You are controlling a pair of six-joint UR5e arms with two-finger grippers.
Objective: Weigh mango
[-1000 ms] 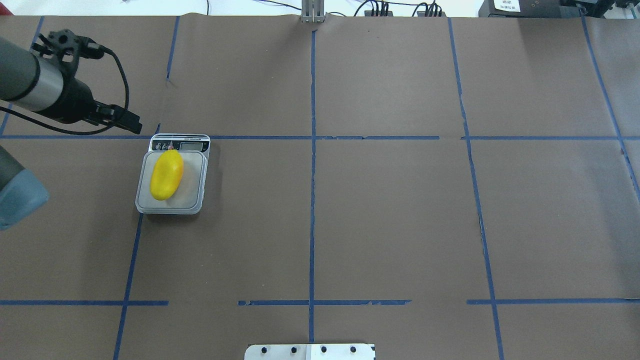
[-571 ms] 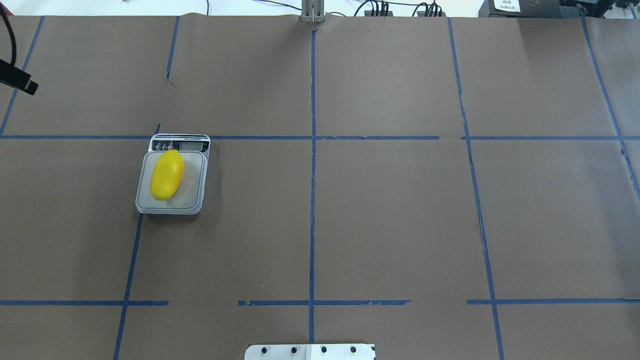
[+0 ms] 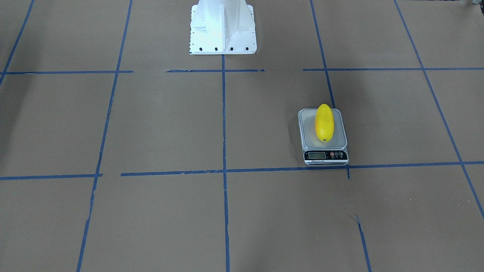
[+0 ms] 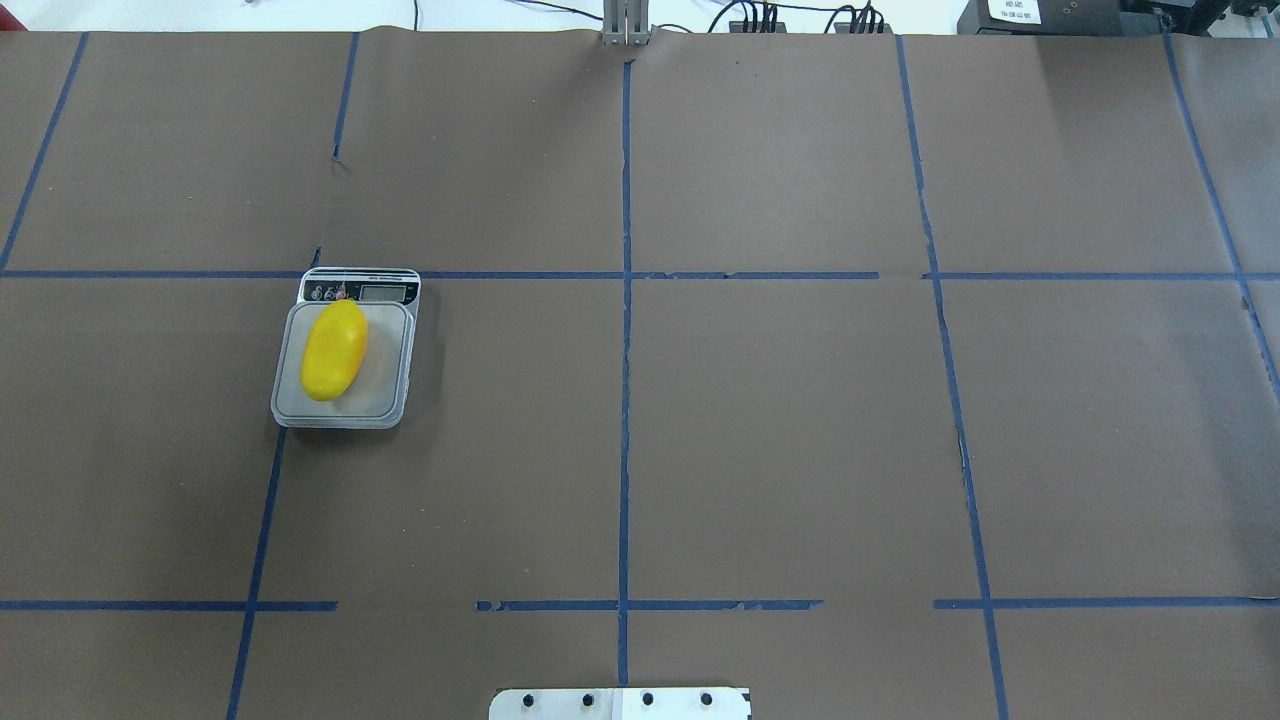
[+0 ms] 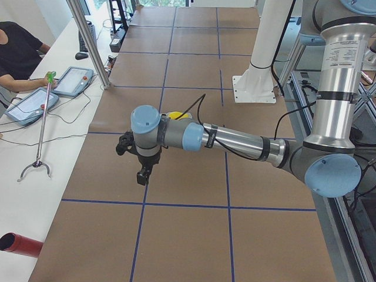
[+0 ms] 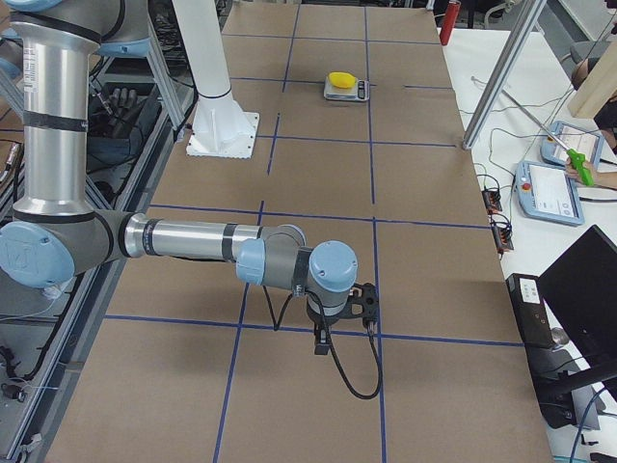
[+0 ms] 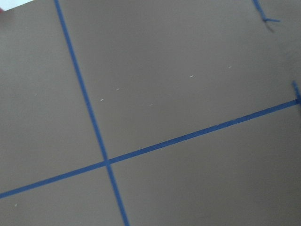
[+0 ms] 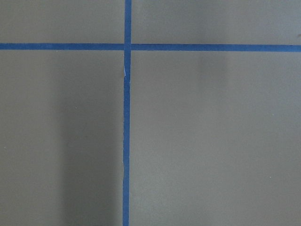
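One smooth, bright-yellow oval mango (image 4: 334,350) lies on the small grey digital scale (image 4: 386,396), apart from the left gripper (image 5: 143,174) and right gripper (image 6: 322,343); their jaw spread cannot be told.

A: Worktop covering (image 4: 800,450)?
B: Matt brown paper, faintly creased. Grid lines are blue tape (image 4: 625,400), frayed in places.
A: Scale (image 4: 385,400)?
B: Platform satin grey, metal-looking. Panel (image 3: 326,155) glossy black plastic.
A: Mango (image 4: 334,350)?
B: Skin smooth, yellow, with a soft sheen.
A: Robot base (image 3: 223,26)?
B: Glossy white painted metal.
A: Arm links (image 5: 235,140)?
B: Brushed bare metal. Joint caps (image 5: 145,119) matt blue plastic.
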